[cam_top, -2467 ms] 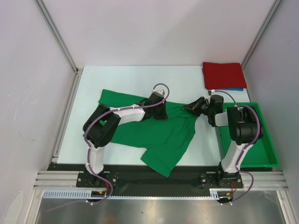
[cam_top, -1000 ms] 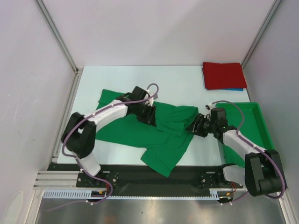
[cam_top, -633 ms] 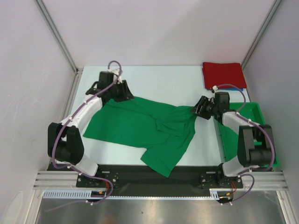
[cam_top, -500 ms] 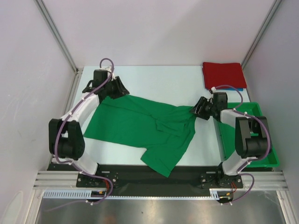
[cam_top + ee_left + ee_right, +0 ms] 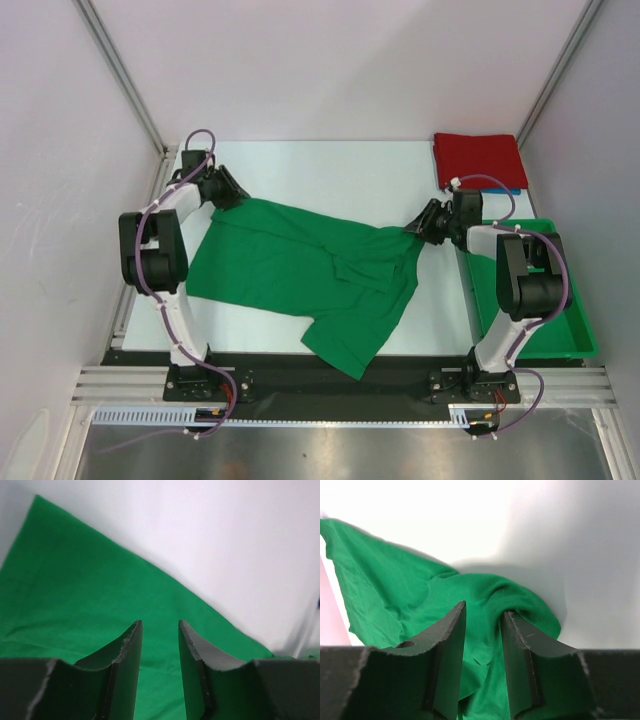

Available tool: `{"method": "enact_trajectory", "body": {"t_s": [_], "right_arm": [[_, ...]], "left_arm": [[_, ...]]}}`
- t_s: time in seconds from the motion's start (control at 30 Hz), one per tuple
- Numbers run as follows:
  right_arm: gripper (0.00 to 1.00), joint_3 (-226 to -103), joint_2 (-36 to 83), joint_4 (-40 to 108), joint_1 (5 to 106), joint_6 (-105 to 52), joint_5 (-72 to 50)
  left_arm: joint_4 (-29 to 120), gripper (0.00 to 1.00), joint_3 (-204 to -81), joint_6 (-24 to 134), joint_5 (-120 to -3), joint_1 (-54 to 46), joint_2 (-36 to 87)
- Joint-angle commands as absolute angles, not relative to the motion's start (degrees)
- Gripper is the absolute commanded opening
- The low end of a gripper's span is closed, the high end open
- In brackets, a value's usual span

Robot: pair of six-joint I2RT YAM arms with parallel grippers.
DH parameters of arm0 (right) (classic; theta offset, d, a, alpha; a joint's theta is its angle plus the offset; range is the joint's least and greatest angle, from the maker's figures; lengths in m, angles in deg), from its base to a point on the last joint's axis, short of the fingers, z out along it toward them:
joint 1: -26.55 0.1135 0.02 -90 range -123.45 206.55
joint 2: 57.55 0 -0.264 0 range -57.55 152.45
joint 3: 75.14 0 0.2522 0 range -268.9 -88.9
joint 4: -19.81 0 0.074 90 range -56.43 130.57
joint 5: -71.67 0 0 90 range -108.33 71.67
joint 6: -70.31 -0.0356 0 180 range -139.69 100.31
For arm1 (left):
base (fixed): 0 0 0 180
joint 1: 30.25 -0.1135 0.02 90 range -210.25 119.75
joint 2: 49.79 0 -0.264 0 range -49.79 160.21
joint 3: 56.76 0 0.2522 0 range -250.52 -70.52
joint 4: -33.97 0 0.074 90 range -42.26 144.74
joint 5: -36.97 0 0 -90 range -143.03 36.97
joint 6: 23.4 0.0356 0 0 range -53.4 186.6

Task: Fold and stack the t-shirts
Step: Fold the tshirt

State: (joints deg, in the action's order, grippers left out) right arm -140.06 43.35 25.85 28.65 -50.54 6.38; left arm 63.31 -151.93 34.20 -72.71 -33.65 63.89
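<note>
The bright green t-shirt (image 5: 300,270) lies spread across the table's middle, one part trailing toward the front edge. My left gripper (image 5: 232,193) sits over its far left corner. In the left wrist view the jaws (image 5: 160,622) stand slightly apart above flat green fabric (image 5: 75,580) with nothing pinched. My right gripper (image 5: 412,228) is at the shirt's right end. In the right wrist view it (image 5: 484,607) is part open around a bunched fold of the green fabric (image 5: 395,580). The folded red t-shirt (image 5: 478,160) lies at the far right on the blue t-shirt (image 5: 505,190), of which only an edge shows.
A rigid green plastic bin (image 5: 575,310) stands along the right edge beside the right arm. The white table (image 5: 330,170) is framed by grey walls and metal posts at the back and sides.
The left gripper let go of the shirt's middle, then moved on to the far left corner. The right gripper let go of the shirt's right end but stayed at it.
</note>
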Motion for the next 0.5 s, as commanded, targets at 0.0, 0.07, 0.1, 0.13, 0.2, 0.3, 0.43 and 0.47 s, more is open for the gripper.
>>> {"method": "enact_trajectory", "body": {"t_s": [0.0, 0.07, 0.1, 0.13, 0.2, 0.3, 0.43, 0.47], "right_arm": [[0.38, -142.2, 44.4, 22.7, 28.3, -51.6, 6.3], [0.38, -142.3, 44.5, 22.5, 28.4, -51.8, 6.1], [0.38, -142.3, 44.7, 22.2, 28.4, -51.9, 6.0], [0.38, -142.3, 44.8, 22.1, 28.4, -51.9, 6.0], [0.35, -142.3, 45.0, 21.6, 28.3, -51.9, 5.8], [0.3, -142.4, 45.2, 21.3, 28.1, -52.1, 4.6], [0.18, -142.7, 45.5, 20.6, 27.3, -51.6, 2.3], [0.14, -142.9, 46.1, 20.5, 27.2, -51.3, 1.9]], "left_arm": [[63.0, 0.4, -155.3, 33.9, -72.3, -34.0, 65.4], [63.4, 0.4, -155.7, 34.1, -71.4, -34.4, 66.5], [63.3, 0.4, -155.7, 34.0, -71.1, -34.9, 66.7], [63.1, 0.4, -155.7, 33.9, -71.3, -35.1, 67.2], [62.7, 0.4, -155.9, 34.1, -71.2, -35.3, 67.7], [64.5, 0.4, -157.4, 34.7, -69.9, -36.1, 69.6], [66.1, 0.4, -157.8, 35.2, -68.5, -36.8, 71.6], [66.2, 0.4, -157.8, 35.4, -68.4, -37.0, 71.9]]}}
